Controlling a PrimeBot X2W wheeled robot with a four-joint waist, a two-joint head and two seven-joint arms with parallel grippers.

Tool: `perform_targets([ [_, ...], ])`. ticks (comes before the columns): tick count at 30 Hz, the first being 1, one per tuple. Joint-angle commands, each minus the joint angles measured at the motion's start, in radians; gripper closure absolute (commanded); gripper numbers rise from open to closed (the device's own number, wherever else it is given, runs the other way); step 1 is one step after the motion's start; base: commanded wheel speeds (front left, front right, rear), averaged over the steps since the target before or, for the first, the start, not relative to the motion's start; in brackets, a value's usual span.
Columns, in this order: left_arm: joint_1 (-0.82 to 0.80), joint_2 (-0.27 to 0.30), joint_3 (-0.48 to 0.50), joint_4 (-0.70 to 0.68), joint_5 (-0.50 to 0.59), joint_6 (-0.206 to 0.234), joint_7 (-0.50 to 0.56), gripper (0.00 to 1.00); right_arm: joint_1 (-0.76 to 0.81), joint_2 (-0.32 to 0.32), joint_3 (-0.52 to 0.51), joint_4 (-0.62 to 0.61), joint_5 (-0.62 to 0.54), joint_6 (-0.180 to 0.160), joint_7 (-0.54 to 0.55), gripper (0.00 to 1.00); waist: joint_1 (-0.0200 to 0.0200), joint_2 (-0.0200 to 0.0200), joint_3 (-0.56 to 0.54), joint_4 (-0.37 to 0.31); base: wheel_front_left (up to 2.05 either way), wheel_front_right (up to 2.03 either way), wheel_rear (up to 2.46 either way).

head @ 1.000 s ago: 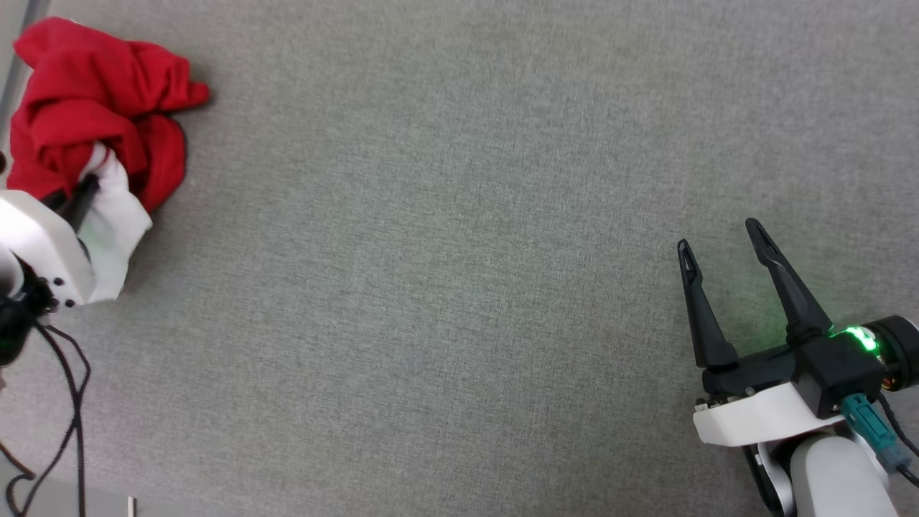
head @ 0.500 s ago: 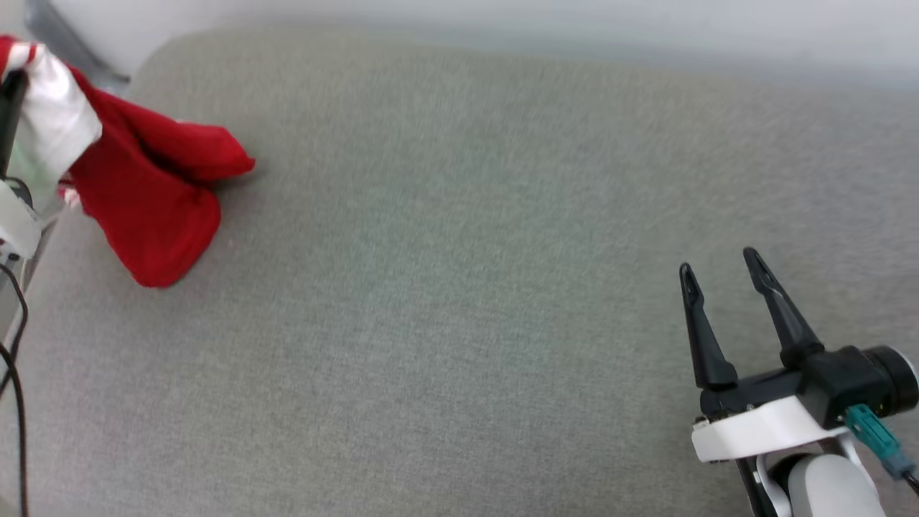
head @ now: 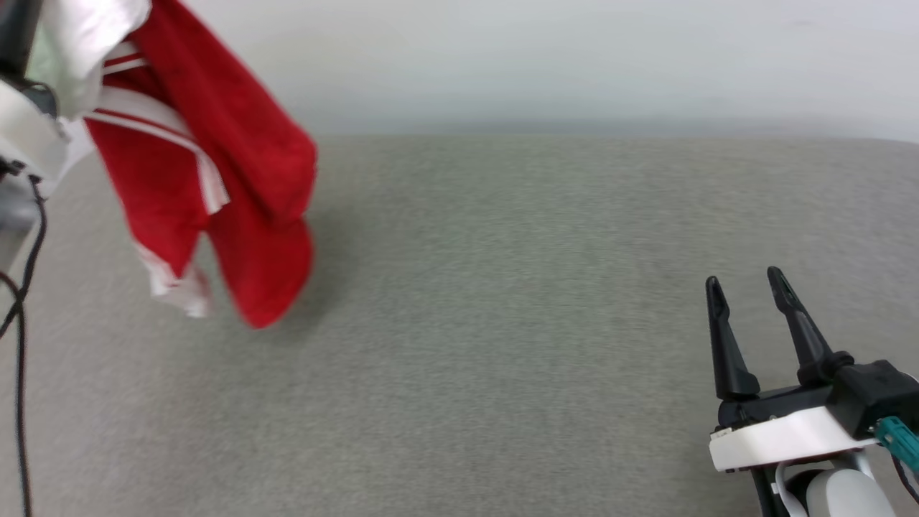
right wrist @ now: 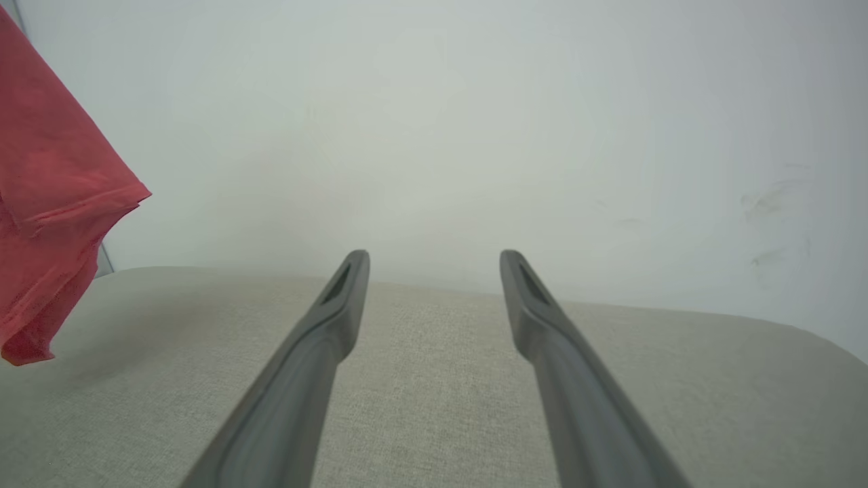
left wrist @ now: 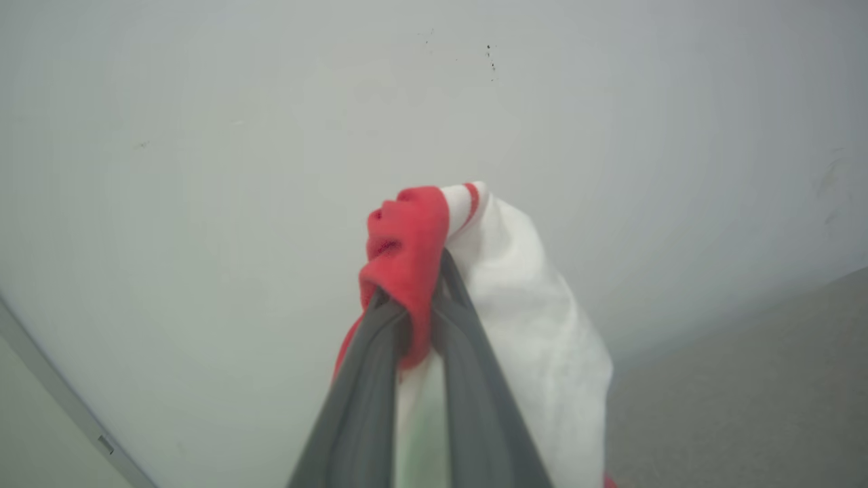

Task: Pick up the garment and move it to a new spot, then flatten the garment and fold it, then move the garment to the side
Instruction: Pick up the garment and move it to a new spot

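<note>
The garment (head: 244, 165) hangs in the air at the upper left of the head view, red with a white sleeve and red-and-white striped trim; its lower end dangles just above the grey surface. No lettering shows. My left gripper (left wrist: 415, 305) is shut on a bunch of the garment's red fabric and white sleeve (left wrist: 529, 305), pointing toward the pale wall. My right gripper (head: 744, 280) stands open at the lower right, far from the garment, with nothing between its fingers. In the right wrist view the right gripper (right wrist: 435, 261) is open and the garment (right wrist: 47, 203) hangs at the left edge.
A grey fabric-covered surface (head: 502, 323) spreads across the head view, with a pale wall (head: 574, 57) behind its far edge. A black cable (head: 21, 287) hangs down the left edge beside my left arm.
The head camera has tilted up, bringing the wall into view. My left gripper has raised the garment off the surface, and it now hangs stretched out. The right gripper stays open.
</note>
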Motion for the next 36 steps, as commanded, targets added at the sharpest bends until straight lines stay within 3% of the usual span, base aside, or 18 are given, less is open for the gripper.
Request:
perform_targets([
  [1,-0.026,-0.019,-0.011,-0.014,0.013,0.004,0.008,1.00,0.000,0.003,-0.006,-0.001,0.011,-0.001,-0.002,0.00,0.0002,0.0000,-0.016,-0.055,0.00,0.00,0.00],
  [11,-0.129,-0.136,-0.085,-0.066,0.064,0.001,0.057,1.00,-0.018,0.003,-0.035,-0.004,0.042,-0.001,-0.002,0.00,0.0002,0.0000,0.007,-0.223,0.00,0.00,0.00],
  [19,-0.214,-0.236,-0.131,-0.004,0.103,-0.018,0.027,1.00,-0.038,0.003,-0.037,-0.009,0.068,-0.001,-0.002,0.00,0.0002,0.0000,0.063,-0.329,0.00,0.00,0.00],
  [27,-0.093,-0.270,-0.215,0.036,0.092,-0.056,-0.039,1.00,-0.032,0.003,-0.054,-0.013,0.073,-0.001,-0.002,0.00,0.0002,0.0000,0.094,-0.336,0.00,0.00,0.00],
  [36,0.171,-0.226,-0.325,0.018,0.053,-0.071,-0.082,1.00,-0.037,0.003,-0.053,-0.004,0.050,-0.001,-0.002,0.00,0.0002,0.0000,0.088,-0.270,0.00,0.00,0.00],
])
